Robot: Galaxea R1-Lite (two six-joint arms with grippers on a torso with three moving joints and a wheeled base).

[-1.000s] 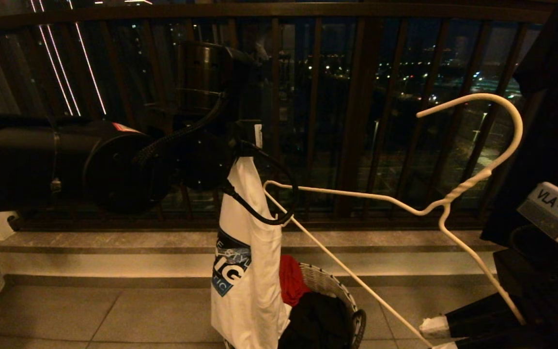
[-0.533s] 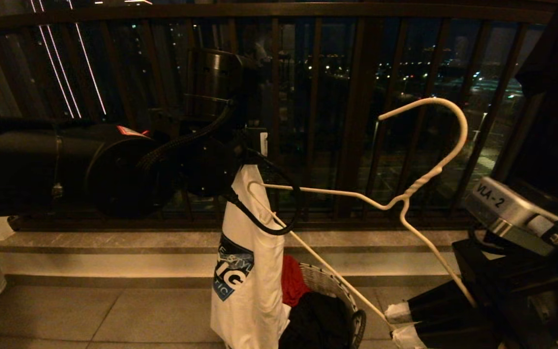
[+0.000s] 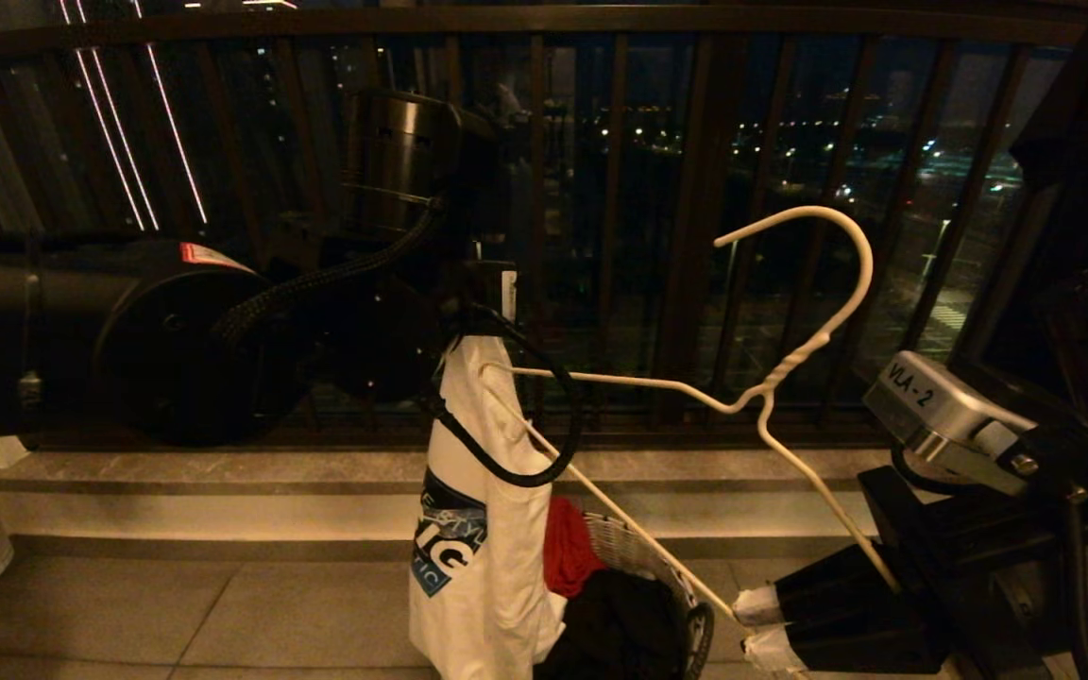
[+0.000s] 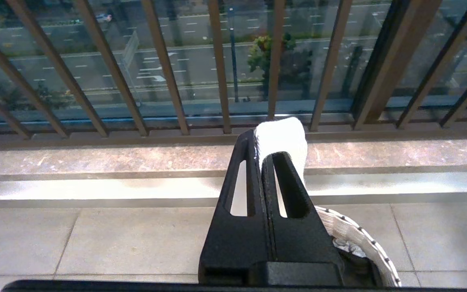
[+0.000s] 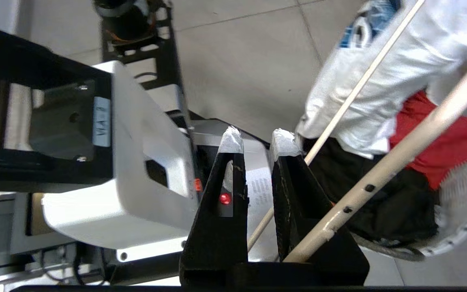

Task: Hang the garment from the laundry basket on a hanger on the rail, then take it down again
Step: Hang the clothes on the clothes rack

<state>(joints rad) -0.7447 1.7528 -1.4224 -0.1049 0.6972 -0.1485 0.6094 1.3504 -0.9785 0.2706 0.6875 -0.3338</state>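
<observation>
Shirt lifted, not yet on the hanger

Left hand [image 3: 473,316] pinches the garment [image 3: 478,529] shut; right hand [image 3: 756,623], at four o'clock, grips the hanger [image 3: 742,401]; hanging remains.

Tiled floor [image 3: 176,604], dark railing [image 3: 695,236], night city lights.

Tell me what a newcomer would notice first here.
The white T-shirt hangs mid-frame, pinched at its top by the left gripper above the laundry basket. The right gripper, low on the right, holds a white wire hanger whose arm tip pokes into the shirt.
</observation>
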